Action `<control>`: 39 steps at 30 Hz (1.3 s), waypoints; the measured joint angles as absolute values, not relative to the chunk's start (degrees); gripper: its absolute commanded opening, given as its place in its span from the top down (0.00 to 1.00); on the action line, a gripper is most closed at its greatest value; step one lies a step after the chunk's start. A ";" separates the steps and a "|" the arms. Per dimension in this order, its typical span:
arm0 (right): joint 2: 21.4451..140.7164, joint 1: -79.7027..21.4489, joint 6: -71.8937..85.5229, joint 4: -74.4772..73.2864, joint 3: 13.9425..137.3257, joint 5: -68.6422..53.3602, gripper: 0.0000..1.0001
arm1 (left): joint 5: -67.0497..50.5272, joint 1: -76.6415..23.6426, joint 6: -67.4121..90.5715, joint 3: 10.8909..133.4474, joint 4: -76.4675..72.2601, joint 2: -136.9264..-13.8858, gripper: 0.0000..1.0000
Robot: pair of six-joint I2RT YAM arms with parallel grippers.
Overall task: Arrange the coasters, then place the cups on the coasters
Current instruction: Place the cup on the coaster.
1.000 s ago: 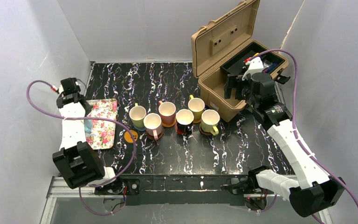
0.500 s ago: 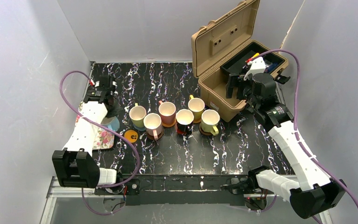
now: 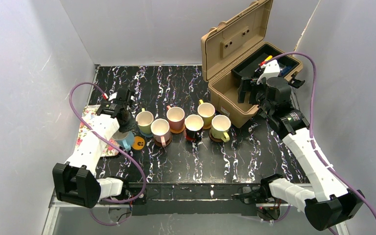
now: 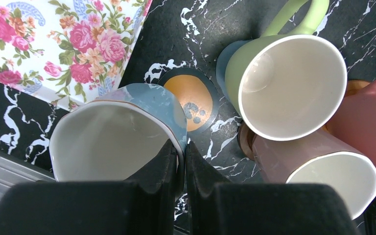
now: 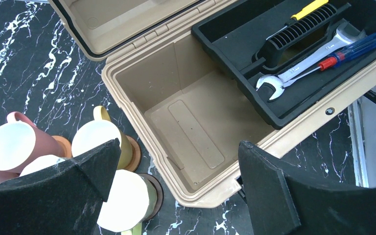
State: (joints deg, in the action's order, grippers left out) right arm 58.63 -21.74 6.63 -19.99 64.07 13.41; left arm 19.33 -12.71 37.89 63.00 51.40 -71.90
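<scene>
My left gripper point(image 3: 125, 119) point(image 4: 183, 147) is shut on the rim of a pale blue cup point(image 3: 126, 137) point(image 4: 110, 142), one finger inside and one outside. The cup hangs just left of a bare orange coaster with a dark mark point(image 3: 138, 143) point(image 4: 192, 98) and overlaps its edge in the left wrist view. Green point(image 3: 144, 120) point(image 4: 291, 85), pink point(image 3: 160, 128), salmon point(image 3: 176, 116), black point(image 3: 194, 123), yellow point(image 3: 206, 111) and lime point(image 3: 220, 125) cups stand on coasters in a cluster. My right gripper point(image 3: 247, 92) point(image 5: 178, 147) stands open over the toolbox, holding nothing.
A floral tray point(image 3: 84, 131) point(image 4: 54, 44) lies at the left, partly under my left arm. An open tan toolbox point(image 3: 225, 90) point(image 5: 196, 122) stands at the back right, with a wrench and two screwdrivers in its black insert point(image 5: 293, 73).
My left arm has swung right, away from the floral tray, carrying the pale blue cup to the orange coaster. The right arm has not moved.
</scene>
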 measured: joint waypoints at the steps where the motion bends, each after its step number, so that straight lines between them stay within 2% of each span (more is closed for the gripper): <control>1: 58.63 -21.74 6.66 -19.99 64.07 13.41 0.01 | 19.35 -12.88 38.52 62.63 51.09 -71.70 1.00; 39: 59.35 -21.74 6.66 -19.92 64.07 13.43 0.01 | 18.68 -19.53 40.42 59.59 44.80 -76.97 1.00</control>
